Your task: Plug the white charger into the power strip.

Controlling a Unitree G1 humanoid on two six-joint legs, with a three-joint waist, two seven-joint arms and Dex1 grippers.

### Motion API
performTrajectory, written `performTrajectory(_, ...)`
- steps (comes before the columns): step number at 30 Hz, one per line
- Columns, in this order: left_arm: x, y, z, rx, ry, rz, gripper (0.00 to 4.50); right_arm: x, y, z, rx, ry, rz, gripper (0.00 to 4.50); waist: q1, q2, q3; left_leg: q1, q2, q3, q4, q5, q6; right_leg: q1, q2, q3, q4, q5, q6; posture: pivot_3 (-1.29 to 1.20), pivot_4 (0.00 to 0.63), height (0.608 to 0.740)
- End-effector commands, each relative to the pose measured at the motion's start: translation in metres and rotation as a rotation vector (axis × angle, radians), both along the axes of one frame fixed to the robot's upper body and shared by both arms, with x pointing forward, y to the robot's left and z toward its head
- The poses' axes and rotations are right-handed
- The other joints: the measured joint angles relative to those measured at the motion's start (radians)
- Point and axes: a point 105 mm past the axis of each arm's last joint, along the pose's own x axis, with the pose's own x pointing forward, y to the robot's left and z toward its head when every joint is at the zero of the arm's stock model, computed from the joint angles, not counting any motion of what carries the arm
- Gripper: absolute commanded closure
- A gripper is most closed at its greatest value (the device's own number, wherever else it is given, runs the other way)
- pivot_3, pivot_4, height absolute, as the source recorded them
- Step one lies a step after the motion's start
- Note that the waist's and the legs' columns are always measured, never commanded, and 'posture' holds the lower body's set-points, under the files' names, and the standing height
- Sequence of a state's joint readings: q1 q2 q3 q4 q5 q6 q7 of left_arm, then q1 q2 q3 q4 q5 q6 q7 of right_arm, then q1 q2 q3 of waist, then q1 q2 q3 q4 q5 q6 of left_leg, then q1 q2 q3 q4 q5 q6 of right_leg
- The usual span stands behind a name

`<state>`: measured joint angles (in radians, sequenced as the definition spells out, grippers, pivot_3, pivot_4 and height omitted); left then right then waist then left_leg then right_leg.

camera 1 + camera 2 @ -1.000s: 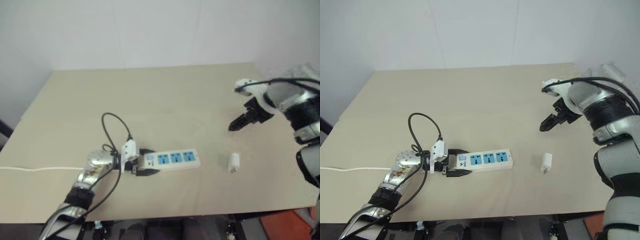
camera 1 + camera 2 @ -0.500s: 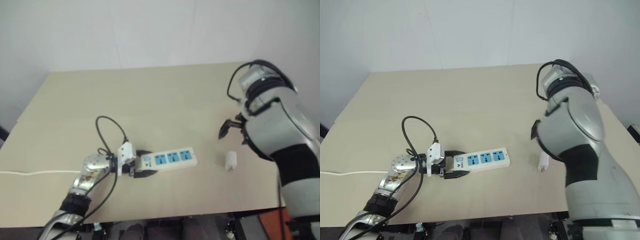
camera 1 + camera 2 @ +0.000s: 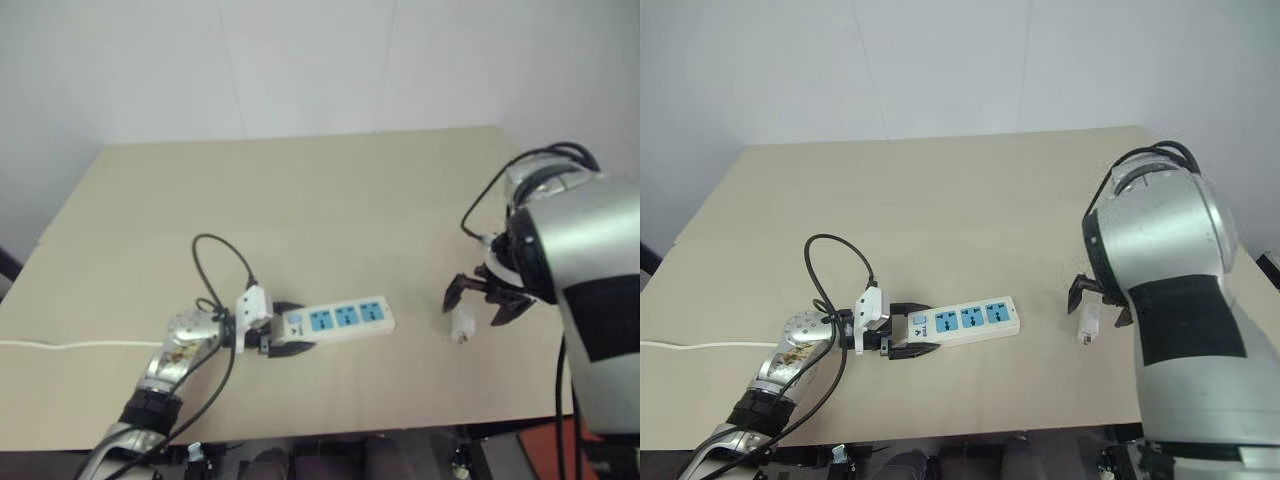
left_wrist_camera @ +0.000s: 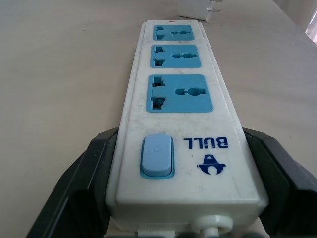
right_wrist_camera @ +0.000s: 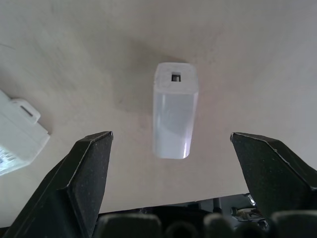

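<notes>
The right gripper (image 5: 171,208) hangs over the bench (image 3: 970,200) with its two black fingers (image 5: 81,173) spread wide, and the white charger (image 5: 174,110) lies flat on the bench between them, touching neither. The left gripper (image 4: 178,198) has its fingers (image 4: 81,183) set against both long sides of the power strip (image 4: 181,114) at its switch end, holding it on the bench; its blue outlets face up.

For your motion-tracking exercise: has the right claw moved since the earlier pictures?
Yes. The right claw has come down toward the table's near edge and now hangs open over the white charger, which lies flat.
</notes>
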<state>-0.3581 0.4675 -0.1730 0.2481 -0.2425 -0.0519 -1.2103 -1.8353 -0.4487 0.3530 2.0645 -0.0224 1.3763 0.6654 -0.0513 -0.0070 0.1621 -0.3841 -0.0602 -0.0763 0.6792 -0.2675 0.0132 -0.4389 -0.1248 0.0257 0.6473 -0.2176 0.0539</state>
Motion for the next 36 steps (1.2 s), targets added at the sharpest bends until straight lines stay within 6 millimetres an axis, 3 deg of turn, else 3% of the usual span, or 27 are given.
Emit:
performTrajectory(1,-0.005,0.004,-0.014,0.047,0.058,0.000,1.21,0.001,0.001,-0.002,0.015,-0.019,-0.002,0.02,0.000,0.000,0.000,0.000,0.000,0.000,0.000,0.000,0.000,0.000,0.000,0.000,0.000,0.000,0.000,0.00,0.150,0.740)
performTrajectory(14,-0.007,0.006,-0.013,0.055,0.063,0.000,1.21,0.010,0.003,-0.026,0.024,-0.060,0.018,0.02,-0.015,0.000,0.000,0.000,0.000,0.000,0.000,0.000,0.001,0.001,0.000,0.000,0.000,0.000,0.000,0.00,0.150,0.740)
performTrajectory(18,-0.007,0.007,-0.013,0.057,0.060,0.002,1.21,0.010,0.007,-0.031,0.024,-0.053,0.032,0.96,-0.017,0.000,0.000,0.000,0.001,0.000,0.000,0.000,0.001,0.002,0.001,0.000,0.000,0.000,0.000,0.00,0.150,0.740)
performTrajectory(25,-0.007,0.009,-0.013,0.060,0.061,0.007,1.21,0.015,0.010,-0.031,0.015,-0.076,0.059,3.39,-0.017,0.000,0.000,0.001,0.001,0.000,0.000,0.000,0.001,0.002,0.001,0.000,0.000,0.000,0.000,0.00,0.150,0.740)
performTrajectory(30,-0.007,0.011,-0.013,0.065,0.062,0.010,1.21,0.021,0.005,-0.028,-0.020,-0.118,0.092,3.40,-0.019,-0.001,-0.001,0.002,0.001,0.000,0.000,0.000,0.001,0.003,0.001,0.000,0.000,0.000,0.000,0.00,0.150,0.740)
performTrajectory(36,-0.007,0.012,-0.012,0.073,0.062,0.005,1.21,0.047,-0.009,0.004,-0.134,-0.294,0.274,3.40,-0.020,-0.001,-0.001,0.004,0.001,0.000,0.000,0.000,0.001,0.005,0.001,0.000,0.000,0.000,0.000,0.00,0.150,0.740)
